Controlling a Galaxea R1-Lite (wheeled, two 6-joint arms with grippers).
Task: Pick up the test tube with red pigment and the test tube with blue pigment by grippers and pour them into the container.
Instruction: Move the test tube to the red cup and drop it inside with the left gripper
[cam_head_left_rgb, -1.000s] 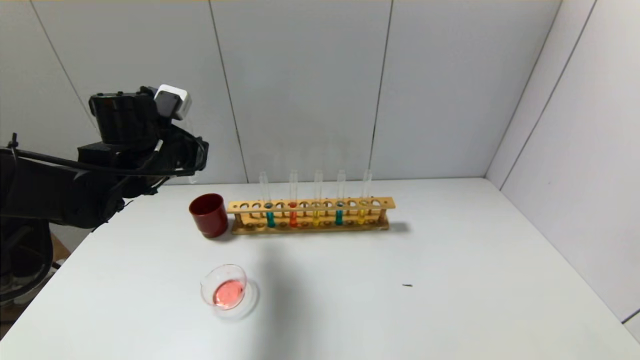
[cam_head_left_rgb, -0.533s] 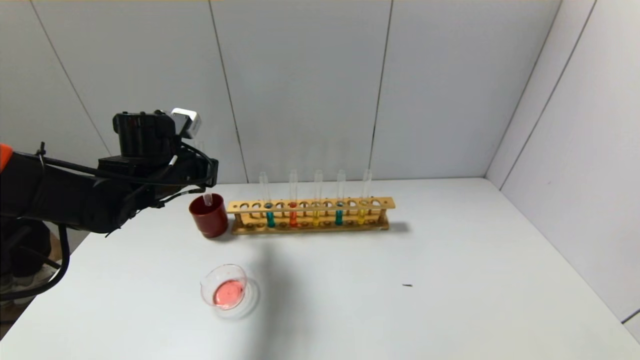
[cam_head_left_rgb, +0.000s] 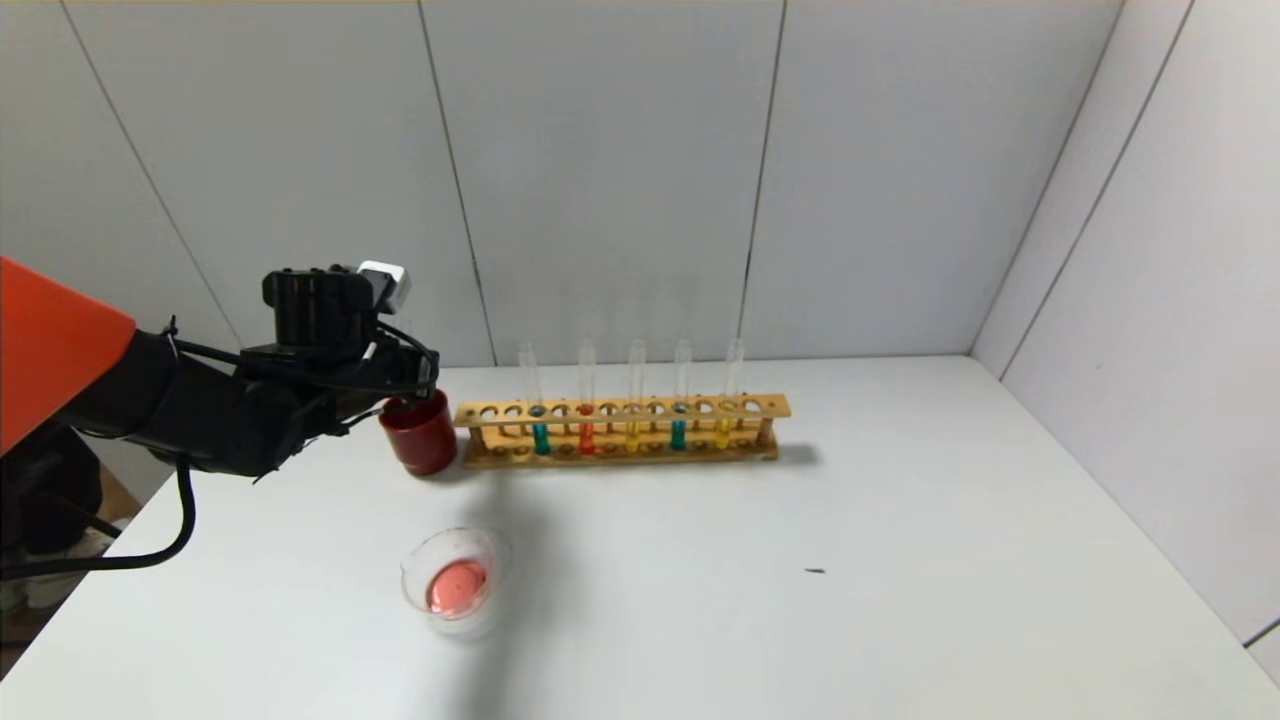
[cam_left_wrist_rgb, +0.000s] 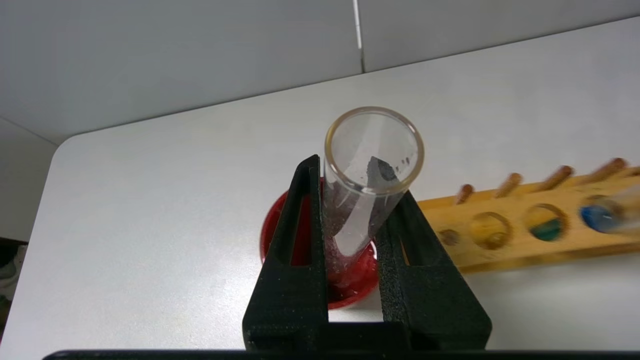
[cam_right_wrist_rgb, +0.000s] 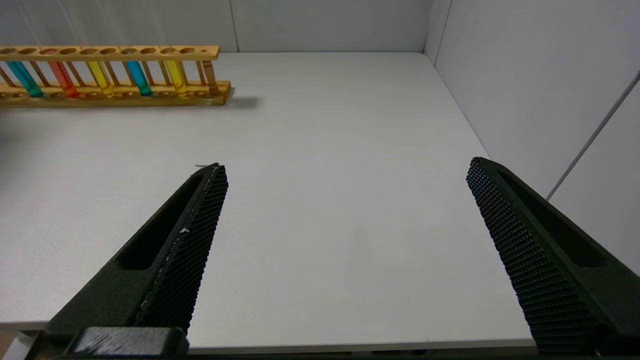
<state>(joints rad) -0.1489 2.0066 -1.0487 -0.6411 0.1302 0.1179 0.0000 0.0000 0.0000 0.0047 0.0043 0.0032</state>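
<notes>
White table (cam_head_left_rgb: 900, 520) against grey panelled walls (cam_head_left_rgb: 600, 170); wooden rack (cam_head_left_rgb: 620, 432) near back.

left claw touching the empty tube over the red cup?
Touching. The left wrist view shows the left claw with both fingers pressed against the empty tube, no gap, above the red cup.

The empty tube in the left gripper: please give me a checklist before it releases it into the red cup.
1. Left gripper shut on the empty tube: ok.
2. Tube's lower end inside the red cup: ok.
3. Tube touching the cup's bottom: cannot tell.
4. Wooden rack apart from the cup: ok.
5. Glass dish holds red liquid: ok.
6. Right gripper open, away from the rack: ok.
</notes>
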